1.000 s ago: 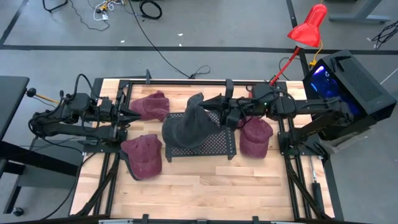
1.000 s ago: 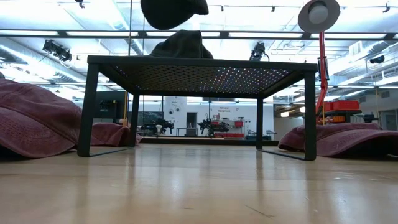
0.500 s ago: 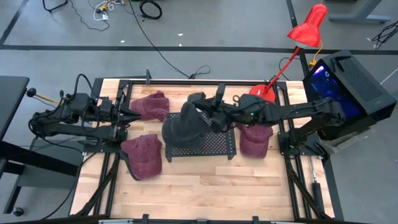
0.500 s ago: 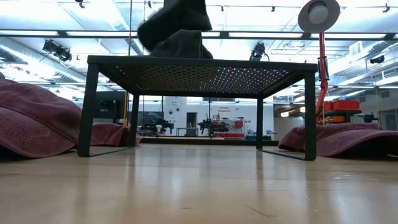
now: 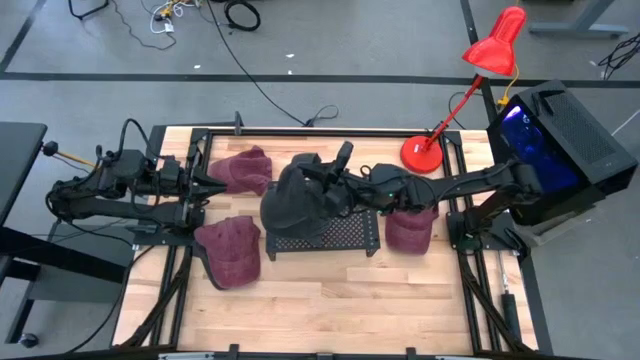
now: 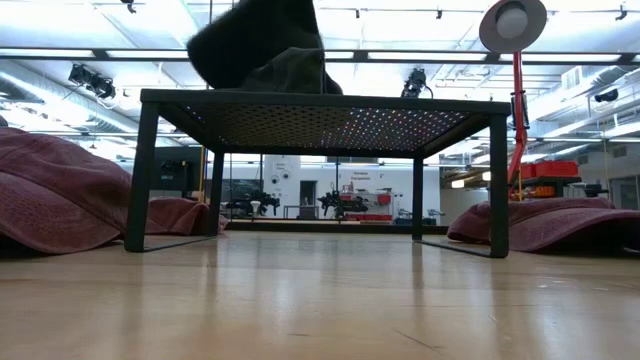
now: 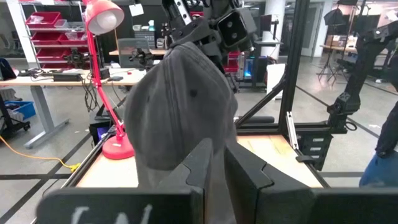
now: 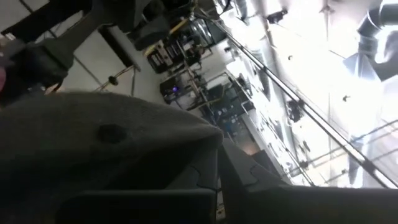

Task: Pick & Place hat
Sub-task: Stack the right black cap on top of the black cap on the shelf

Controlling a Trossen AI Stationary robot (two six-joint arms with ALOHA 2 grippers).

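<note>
Fabric, dark grey and soft, makes up the grey hat: a cap with a rounded, creased crown and a small dark eyelet in its side, which the left wrist view shows clearly. It sits over the nine o'clock end of the black mesh stand at the middle of the worktop.

Left pincer waits at nine o'clock, well apart from the grey hat, its fingers drawn almost together on nothing. Just beyond it lie two maroon caps, one at about ten o'clock and one at about eight o'clock.

Right pincer reaches in from three o'clock and is closed on the grey hat's fabric near its twelve o'clock edge. From above, the hat's long axis runs roughly from one o'clock to seven o'clock; which way its brim points I cannot tell. A third maroon cap lies at three o'clock beside the stand, and a red lamp stands at about one o'clock.

The low view shows what the high view does not: the grey hat bulges above the stand's top. The left wrist view alone shows the crown hanging upright beneath the right pincer.
</note>
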